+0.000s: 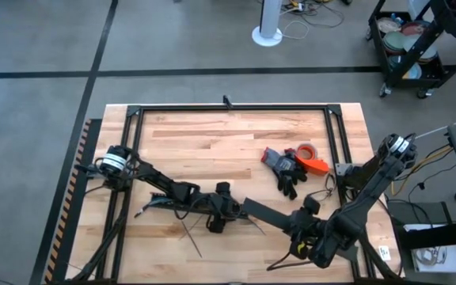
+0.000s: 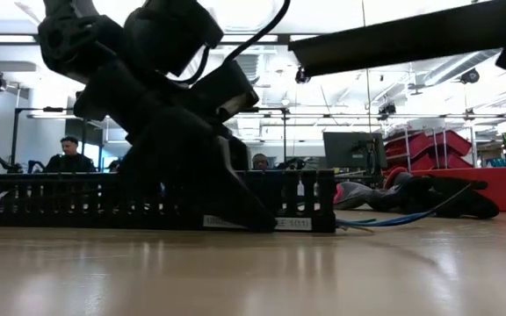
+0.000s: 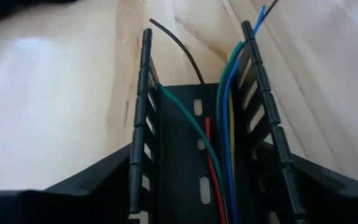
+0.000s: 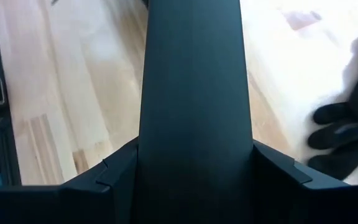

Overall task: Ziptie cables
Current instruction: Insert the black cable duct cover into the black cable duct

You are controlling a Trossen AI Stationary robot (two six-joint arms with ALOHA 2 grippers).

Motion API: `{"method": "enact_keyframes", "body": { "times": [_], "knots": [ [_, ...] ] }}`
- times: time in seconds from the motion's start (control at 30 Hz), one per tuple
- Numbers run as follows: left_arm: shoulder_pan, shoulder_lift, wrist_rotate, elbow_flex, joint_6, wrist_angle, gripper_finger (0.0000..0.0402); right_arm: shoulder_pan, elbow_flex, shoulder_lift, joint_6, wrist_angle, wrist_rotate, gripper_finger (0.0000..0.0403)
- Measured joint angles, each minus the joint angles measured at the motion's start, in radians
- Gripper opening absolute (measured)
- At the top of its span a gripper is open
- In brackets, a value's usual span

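**Both pincers clamped near the front edge**

My left pincer (image 1: 216,215) grips the black duct (image 3: 201,155), coloured cables (image 3: 224,143) lying inside it. My right pincer (image 1: 279,219) clamps a flat black cover (image 4: 194,93). Zipties (image 1: 190,236) lie by the duct.

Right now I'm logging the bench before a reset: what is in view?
Slotted duct: one, black, near middle of table, between the left pincer's fingers.
Wires: several, green, red, blue, yellow, one black, lying in the duct.
Flat cover strip: one, black, between the right pincer's fingers.
Thin strips: a few, dark, on the wood by the duct.
Glove: black and grey, right of centre.
Tape roll: one, red, beside the glove.
Left pincer: shut on the duct.
Right pincer: shut on the strip.
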Motion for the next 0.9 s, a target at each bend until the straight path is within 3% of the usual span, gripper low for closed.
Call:
{"method": "enact_keyframes", "body": {
  "times": [0.23,0.47,0.67,0.9],
  "knots": [
    [-0.006,-0.108,0.02,-0.09,0.006,-0.096,0.0245,-0.03,-0.116,0.0,-0.094,0.177,-0.024,0.0213],
    [-0.006,-0.173,0.022,-0.172,-0.009,-0.09,0.0243,-0.074,-0.184,0.01,-0.2,0.276,-0.025,0.0213],
    [-0.005,-0.17,0.023,-0.174,-0.02,-0.084,0.025,-0.115,-0.127,0.121,-0.256,0.287,-0.091,0.0213],
    [-0.004,-0.169,0.02,-0.163,-0.017,-0.091,0.0235,-0.112,-0.043,0.185,-0.245,0.213,-0.075,0.0213]
  ]
}}
